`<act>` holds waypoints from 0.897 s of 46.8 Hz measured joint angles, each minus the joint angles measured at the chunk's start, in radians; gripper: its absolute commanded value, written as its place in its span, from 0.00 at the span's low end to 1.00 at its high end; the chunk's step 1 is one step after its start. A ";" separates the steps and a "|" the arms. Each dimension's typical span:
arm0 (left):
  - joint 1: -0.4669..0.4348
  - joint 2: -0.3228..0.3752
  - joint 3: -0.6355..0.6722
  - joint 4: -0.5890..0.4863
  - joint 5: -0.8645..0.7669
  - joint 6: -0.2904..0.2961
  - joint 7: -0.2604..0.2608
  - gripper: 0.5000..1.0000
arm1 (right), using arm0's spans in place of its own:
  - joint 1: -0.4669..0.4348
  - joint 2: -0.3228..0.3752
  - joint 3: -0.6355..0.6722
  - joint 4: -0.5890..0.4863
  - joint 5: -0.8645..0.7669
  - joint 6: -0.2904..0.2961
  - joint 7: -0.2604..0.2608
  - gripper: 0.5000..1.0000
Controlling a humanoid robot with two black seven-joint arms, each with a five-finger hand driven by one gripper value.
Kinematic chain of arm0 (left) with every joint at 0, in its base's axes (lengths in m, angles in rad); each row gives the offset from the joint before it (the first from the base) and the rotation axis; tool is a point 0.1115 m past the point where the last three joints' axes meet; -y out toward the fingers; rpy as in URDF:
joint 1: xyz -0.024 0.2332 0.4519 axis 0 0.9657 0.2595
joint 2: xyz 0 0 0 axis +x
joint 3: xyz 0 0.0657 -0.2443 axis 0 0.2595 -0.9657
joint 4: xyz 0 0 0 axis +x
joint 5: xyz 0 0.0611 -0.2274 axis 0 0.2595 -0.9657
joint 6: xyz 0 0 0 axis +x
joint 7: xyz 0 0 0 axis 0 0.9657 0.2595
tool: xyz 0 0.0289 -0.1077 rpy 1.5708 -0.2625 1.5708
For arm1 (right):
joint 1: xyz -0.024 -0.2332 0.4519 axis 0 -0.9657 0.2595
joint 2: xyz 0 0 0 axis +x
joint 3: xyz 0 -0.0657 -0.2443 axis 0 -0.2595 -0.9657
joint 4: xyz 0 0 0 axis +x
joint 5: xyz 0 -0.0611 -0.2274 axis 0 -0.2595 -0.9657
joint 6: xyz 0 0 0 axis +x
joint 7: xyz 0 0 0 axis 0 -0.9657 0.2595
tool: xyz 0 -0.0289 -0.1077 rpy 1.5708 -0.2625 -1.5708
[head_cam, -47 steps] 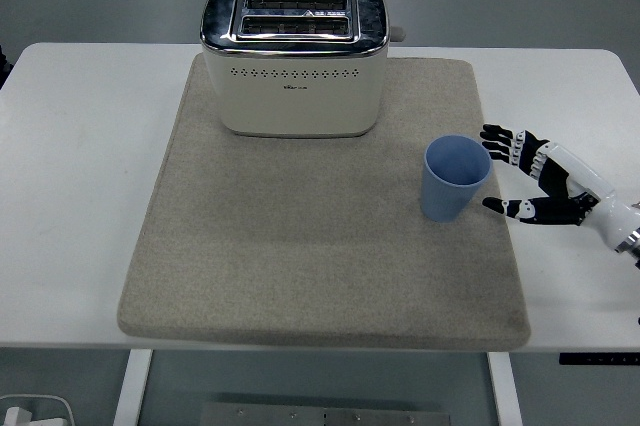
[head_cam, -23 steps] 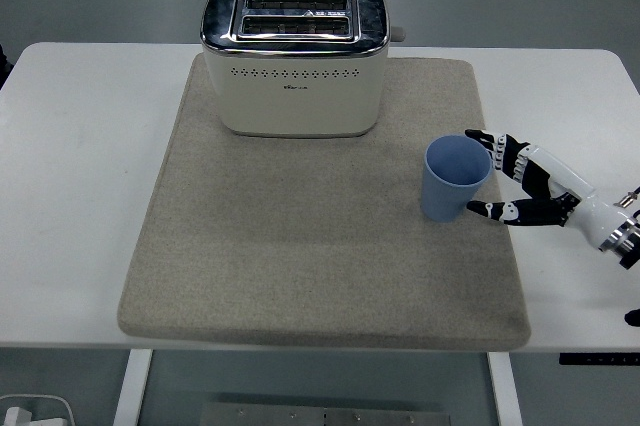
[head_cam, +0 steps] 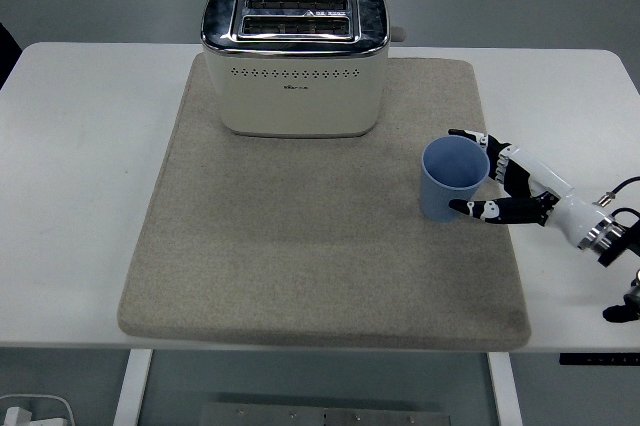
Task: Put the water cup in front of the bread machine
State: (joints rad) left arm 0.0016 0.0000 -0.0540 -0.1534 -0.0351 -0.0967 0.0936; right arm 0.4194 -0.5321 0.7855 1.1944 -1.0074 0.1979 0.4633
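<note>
A small light-blue plastic water cup [head_cam: 455,179] stands upright and open-topped on the right part of a beige woven fabric mat [head_cam: 300,246] that covers most of the white surface [head_cam: 80,146]. The cup sits forward and to the right of a cream-bodied bread machine [head_cam: 295,58] with a chrome top and 2 slots, which stands at the far edge of the mat; the 2 are well apart.

The right hand [head_cam: 500,184], black with white segments, reaches in from the right edge at the cup's right side. Its fingers [head_cam: 472,136] are spread wide around the cup's far rim and the thumb lies low by the near side; whether they touch the cup I cannot tell, and nothing is gripped.
</note>
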 measured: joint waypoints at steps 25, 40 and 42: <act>0.000 0.000 0.000 0.000 0.000 0.000 0.000 1.00 | 0.028 0.063 0.001 -0.052 0.007 -0.002 0.000 0.74; 0.000 0.000 0.000 0.000 0.000 0.000 0.000 1.00 | 0.030 0.068 0.002 -0.063 0.007 0.000 0.001 0.25; 0.000 0.000 0.000 0.000 0.000 0.000 0.000 1.00 | 0.030 0.069 0.004 -0.063 0.009 0.000 0.001 0.22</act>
State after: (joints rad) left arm 0.0016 0.0000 -0.0541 -0.1534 -0.0354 -0.0967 0.0936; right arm 0.4496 -0.4634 0.7897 1.1310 -0.9987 0.1978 0.4644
